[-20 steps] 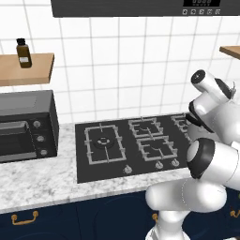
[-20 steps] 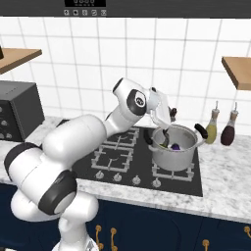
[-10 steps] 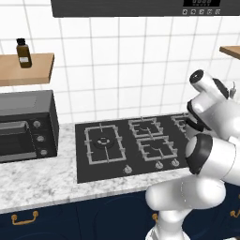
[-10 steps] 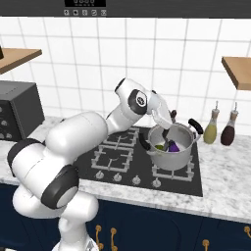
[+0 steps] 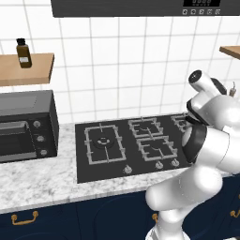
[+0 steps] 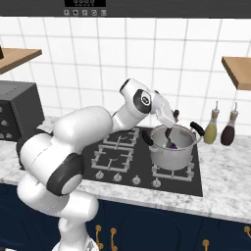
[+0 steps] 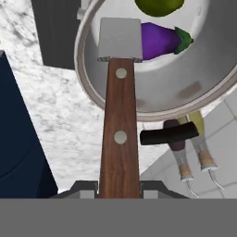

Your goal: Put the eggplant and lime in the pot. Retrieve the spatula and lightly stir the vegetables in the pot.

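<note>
gripper clamped on spatula | blade inside pot, touching eggplant, lime beside | risk: hard stir flicks veg out or tips pot

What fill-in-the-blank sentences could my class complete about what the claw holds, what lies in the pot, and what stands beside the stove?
1. The claw is shut on the ____ handle of the spatula.
2. Inside the pot lie a green lime and a purple ____.
3. The pot stands on the ____.
4. To the right of the stove stand ____ bottles.

Missing words: wooden; eggplant; stove; two
</note>
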### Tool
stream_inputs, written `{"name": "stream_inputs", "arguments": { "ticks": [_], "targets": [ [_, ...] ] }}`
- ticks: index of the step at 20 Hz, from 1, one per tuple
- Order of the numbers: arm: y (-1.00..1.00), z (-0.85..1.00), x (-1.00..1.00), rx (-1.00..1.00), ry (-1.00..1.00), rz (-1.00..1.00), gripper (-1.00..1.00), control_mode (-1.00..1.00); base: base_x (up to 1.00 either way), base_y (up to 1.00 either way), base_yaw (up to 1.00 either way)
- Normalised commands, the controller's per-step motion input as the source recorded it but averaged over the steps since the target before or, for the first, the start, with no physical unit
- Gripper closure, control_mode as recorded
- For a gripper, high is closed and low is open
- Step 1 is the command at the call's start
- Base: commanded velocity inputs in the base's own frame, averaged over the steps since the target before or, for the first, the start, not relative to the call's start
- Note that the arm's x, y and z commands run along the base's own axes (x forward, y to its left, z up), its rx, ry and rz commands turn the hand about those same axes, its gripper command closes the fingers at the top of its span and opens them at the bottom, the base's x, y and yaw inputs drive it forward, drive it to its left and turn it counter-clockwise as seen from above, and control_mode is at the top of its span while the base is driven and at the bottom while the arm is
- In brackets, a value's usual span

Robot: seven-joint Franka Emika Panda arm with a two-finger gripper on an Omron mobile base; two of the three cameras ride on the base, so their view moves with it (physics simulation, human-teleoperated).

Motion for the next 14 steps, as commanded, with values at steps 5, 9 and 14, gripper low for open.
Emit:
{"name": "stream_inputs", "arguments": {
  "ticks": [5,9,14],
  "targets": [
    [-0.17,-0.37,0.09,0.0,0.0,0.0,1.0,-1.0,0.0,0.0,0.0],
    [-0.22,-0.31,0.07,0.0,0.0,0.0,1.0,-1.0,0.0,0.0,0.0],
    [-0.07,-0.01,0.15,-0.04,0.0,0.0,1.0,-1.0,0.0,0.0,0.0]
  ]
}}
